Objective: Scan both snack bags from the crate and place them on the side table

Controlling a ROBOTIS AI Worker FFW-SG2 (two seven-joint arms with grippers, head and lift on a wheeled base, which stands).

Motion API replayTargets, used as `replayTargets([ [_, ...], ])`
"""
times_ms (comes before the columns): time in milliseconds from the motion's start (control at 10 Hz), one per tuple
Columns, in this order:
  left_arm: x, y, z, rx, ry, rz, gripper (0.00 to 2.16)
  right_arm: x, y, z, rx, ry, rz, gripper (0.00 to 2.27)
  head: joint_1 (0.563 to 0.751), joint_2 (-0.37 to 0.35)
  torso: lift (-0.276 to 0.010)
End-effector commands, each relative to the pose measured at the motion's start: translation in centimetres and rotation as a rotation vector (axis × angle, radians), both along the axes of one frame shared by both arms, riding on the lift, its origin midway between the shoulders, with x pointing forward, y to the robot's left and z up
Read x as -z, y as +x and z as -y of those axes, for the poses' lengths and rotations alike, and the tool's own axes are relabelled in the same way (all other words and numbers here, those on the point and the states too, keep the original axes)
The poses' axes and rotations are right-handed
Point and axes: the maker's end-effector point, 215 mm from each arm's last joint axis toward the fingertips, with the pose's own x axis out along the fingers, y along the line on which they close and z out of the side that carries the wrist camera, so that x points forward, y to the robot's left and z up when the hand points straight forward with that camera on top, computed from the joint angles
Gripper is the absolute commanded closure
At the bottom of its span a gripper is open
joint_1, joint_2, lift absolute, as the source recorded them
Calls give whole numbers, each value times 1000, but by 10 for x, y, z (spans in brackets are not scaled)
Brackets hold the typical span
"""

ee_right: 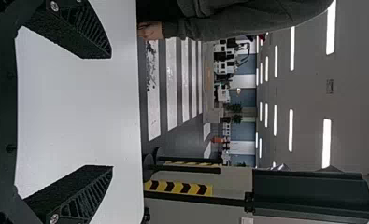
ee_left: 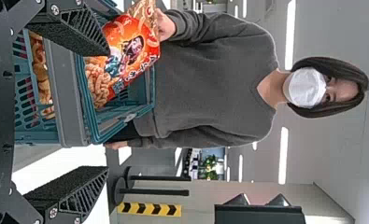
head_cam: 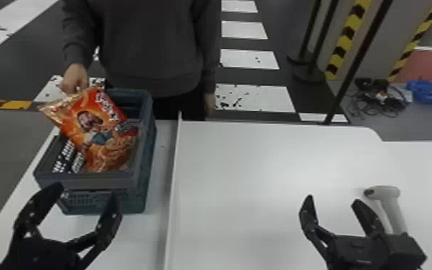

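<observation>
A person's hand point(head_cam: 74, 78) holds a snack bag point(head_cam: 98, 131) tilted in the crate point(head_cam: 93, 182). Fingers apart, the left pincer point(head_cam: 87, 191) is near the crate, the right pincer point(head_cam: 333, 199) near the scanner point(head_cam: 387, 192).

The head view looks forward and steeply down from above a white table point(head_cam: 254, 172), taking in the crate point(head_cam: 82, 184), the orange snack bag point(head_cam: 97, 133) and the person point(head_cam: 143, 46) opposite. The left wrist view, turned on its side, looks out roughly level from close to the crate, facing the person, with the ceiling point(ee_left: 331, 28) behind. The right wrist view, also sideways, looks low across the white table and past its far edge, deep into the room. The head and left wrist views share the crate, snack bag and person; the head and right wrist views share the table and white-striped floor point(head_cam: 247, 59).
</observation>
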Motion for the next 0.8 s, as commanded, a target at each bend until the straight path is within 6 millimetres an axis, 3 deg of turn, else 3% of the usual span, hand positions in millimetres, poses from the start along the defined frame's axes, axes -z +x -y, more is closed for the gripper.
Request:
replayTargets([
  [0, 1, 0, 0, 2, 0, -1, 130, 0, 0, 0, 1, 2, -1, 80, 695, -70, -98],
  [700, 4, 2, 3, 13, 0, -8, 130, 1, 2, 0, 1, 3, -1, 80, 695, -73, -98],
])
